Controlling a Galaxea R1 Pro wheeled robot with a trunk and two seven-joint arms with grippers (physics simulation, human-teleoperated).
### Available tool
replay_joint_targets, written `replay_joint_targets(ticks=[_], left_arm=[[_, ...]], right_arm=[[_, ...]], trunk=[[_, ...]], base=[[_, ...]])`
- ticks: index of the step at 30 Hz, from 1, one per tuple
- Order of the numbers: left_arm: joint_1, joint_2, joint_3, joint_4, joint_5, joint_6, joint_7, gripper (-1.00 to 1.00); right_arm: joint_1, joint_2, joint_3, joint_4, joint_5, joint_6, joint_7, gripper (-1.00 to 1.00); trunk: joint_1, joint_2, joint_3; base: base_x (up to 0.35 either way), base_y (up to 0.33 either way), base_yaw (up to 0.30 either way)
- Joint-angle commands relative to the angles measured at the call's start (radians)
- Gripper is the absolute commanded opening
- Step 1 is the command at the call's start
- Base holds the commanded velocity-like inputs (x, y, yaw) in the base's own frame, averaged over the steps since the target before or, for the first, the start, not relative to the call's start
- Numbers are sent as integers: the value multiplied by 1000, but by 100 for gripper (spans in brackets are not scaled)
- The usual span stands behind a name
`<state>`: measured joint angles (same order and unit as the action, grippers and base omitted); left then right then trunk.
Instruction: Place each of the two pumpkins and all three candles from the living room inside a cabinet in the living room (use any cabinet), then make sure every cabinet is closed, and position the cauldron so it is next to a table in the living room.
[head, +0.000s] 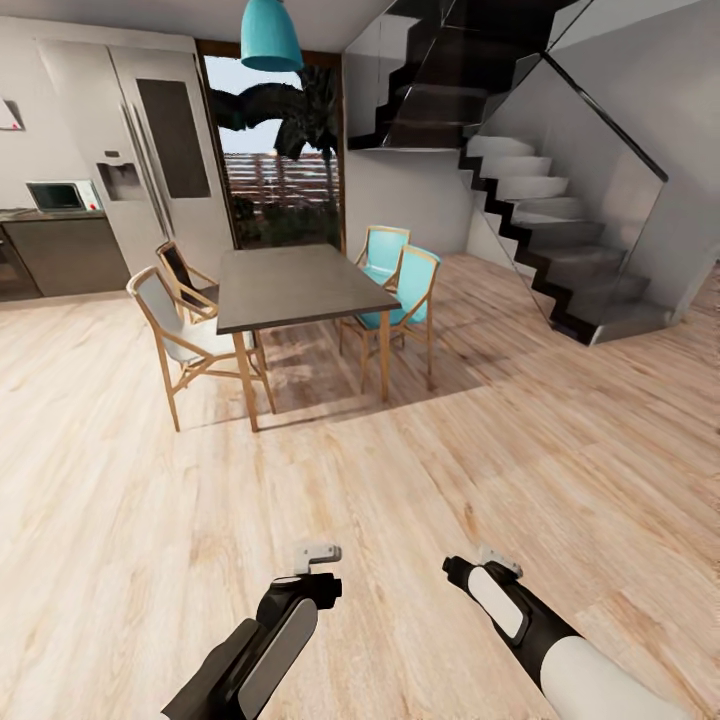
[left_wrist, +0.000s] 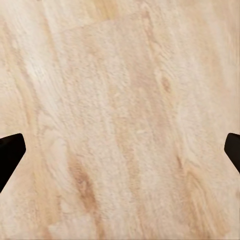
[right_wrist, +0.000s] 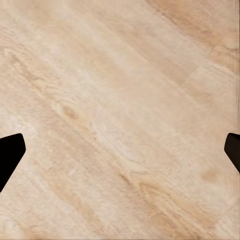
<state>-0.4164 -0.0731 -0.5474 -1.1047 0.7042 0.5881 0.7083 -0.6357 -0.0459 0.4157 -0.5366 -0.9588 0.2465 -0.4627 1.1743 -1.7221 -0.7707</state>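
Ahead at twelve o'clock stands a grey dining table (head: 290, 285) ringed by chairs (head: 180, 335), on the light plank floor (head: 520, 440), while both the left fingers (left_wrist: 11, 155) and the right fingers (right_wrist: 11, 156) hang spread wide, holding nothing, above bare boards.

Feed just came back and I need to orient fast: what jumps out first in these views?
A grey-topped dining table stands ahead on the light plank floor, with wooden chairs at its left and two turquoise chairs at its right. A dark staircase climbs at the right, and a teal pendant lamp hangs above the table. Both arms hang low over bare floor, the left tool and right tool open and holding nothing.
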Motion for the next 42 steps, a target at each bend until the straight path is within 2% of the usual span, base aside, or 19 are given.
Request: replay_joint_targets(ticks=[1, 42], left_arm=[[-1, 1, -2, -1, 9, 1, 10, 100], [-1, 4, 1, -3, 11, 1, 10, 100]], right_arm=[[-1, -2, 8, -2, -5, 3, -8, 100], [-1, 1, 8, 27, -3, -1, -7, 100]], trunk=[[0, 0, -1], [0, 0, -1]], base=[[0, 0, -230], [0, 0, -280]])
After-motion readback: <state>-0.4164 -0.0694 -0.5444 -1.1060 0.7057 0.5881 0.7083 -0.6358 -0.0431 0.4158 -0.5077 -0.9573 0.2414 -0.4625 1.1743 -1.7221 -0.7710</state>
